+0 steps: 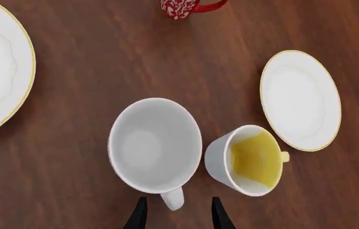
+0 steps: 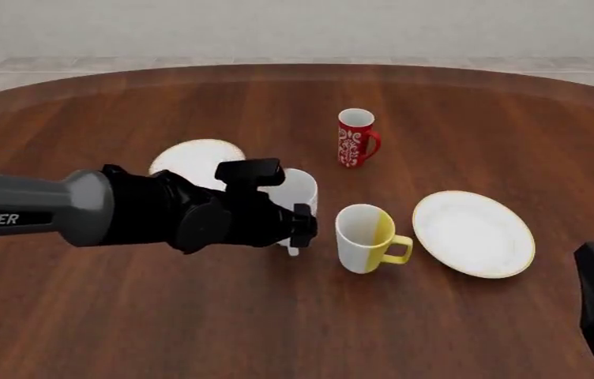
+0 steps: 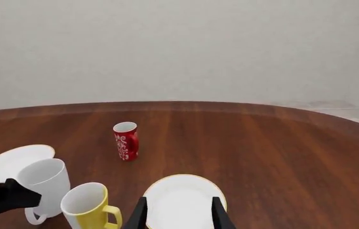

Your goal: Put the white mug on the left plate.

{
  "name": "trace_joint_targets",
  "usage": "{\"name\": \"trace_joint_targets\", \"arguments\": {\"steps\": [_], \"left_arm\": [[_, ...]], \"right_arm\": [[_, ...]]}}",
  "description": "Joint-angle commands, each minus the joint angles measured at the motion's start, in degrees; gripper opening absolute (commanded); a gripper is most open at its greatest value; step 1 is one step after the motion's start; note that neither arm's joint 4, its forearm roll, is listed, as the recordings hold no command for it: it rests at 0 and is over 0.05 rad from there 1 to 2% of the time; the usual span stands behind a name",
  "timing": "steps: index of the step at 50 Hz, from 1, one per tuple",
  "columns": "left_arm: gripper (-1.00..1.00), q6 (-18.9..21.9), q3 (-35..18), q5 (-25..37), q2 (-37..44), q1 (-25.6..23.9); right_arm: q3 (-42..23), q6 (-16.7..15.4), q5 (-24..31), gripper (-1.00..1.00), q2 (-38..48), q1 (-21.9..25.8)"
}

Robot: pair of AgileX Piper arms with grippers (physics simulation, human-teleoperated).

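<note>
The round bench (image 2: pixel 118 316) is dark reddish-brown wood with a streaked grain and a soft satin sheen. The tall plain white mug (image 1: pixel 155 144) looks like smooth matt ceramic, as do the small white plate with a thin yellow-orange rim (image 1: pixel 300 100) and the white-and-yellow mug (image 2: pixel 360 237). The left arm's grey-and-black casing (image 2: pixel 149 213) looks like matt plastic.

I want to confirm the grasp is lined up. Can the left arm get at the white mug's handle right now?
Probably yes: the open left gripper straddles the white mug handle, with nothing between; the yellow-handled mug stands clear beside it.
</note>
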Motion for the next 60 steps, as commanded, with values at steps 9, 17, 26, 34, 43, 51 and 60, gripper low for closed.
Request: {"name": "trace_joint_targets", "arguments": {"steps": [9, 17, 26, 34, 43, 51, 60], "left_arm": [[1.00, -1.92, 0.40, -2.22, 3.56, -0.08], [1.00, -1.85, -0.23, -2.53, 5.06, -0.28], [1.00, -2.40, -0.42, -3.09, 6.38, -1.01], [1.00, -2.98, 0.51, -4.15, 5.79, -1.54], [-1.00, 2.32, 1.54, -2.35, 1.35, 1.25], [-1.00, 2.72, 1.64, -2.78, 1.91, 1.06], [-1.00, 8.45, 2.21, -1.57, -2.41, 4.40]], "right_arm": [[0.02, 0.01, 0.16, 1.00, 0.01, -0.09], [0.19, 0.13, -0.01, 1.00, 0.02, -0.20], [0.20, 0.18, -0.09, 1.00, 0.01, -0.28], [0.00, 0.22, -0.05, 1.00, 0.00, -0.49], [-0.05, 0.07, 0.04, 1.00, 0.00, -0.55], [-0.18, -0.09, 0.27, 1.00, 0.00, -0.44], [0.13, -0.27, 0.19, 1.00, 0.01, -0.21]]}}
